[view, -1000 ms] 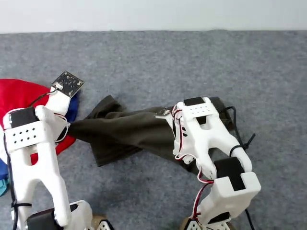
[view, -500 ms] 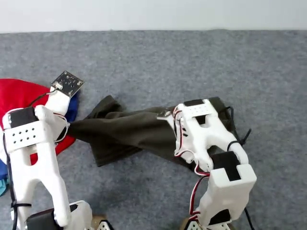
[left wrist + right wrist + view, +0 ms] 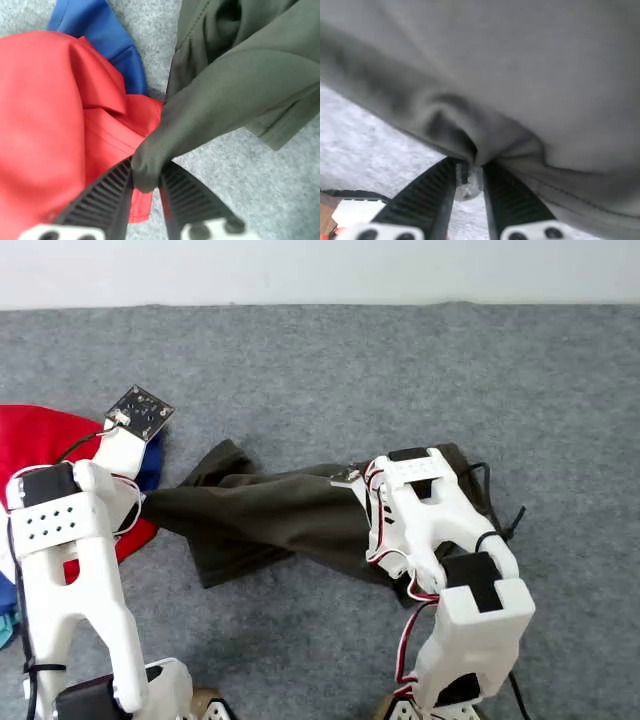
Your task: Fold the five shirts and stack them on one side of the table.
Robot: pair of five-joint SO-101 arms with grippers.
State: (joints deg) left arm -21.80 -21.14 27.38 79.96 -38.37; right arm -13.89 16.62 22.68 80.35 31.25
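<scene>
An olive-green shirt (image 3: 270, 515) is stretched across the middle of the grey table between both arms. My left gripper (image 3: 146, 186) is shut on one bunched end of the olive-green shirt (image 3: 240, 75), just beside the red shirt (image 3: 55, 120). My right gripper (image 3: 469, 172) is shut on a fold of the olive-green shirt (image 3: 520, 75) at its other end, under the right arm (image 3: 430, 520). A red shirt (image 3: 40, 445) lies at the table's left edge with a blue shirt (image 3: 150, 465) partly under it; the blue shirt (image 3: 107, 35) also peeks out behind the red one.
The grey carpet-like table surface (image 3: 330, 370) stretches open behind the shirt up to the white wall. A dark cable (image 3: 505, 525) trails beside the right arm. More coloured cloth (image 3: 6, 605) sits at the far left edge.
The right arm has shifted slightly, and its gripper has just closed on its end of the olive shirt; the left arm and its end have stayed put.
</scene>
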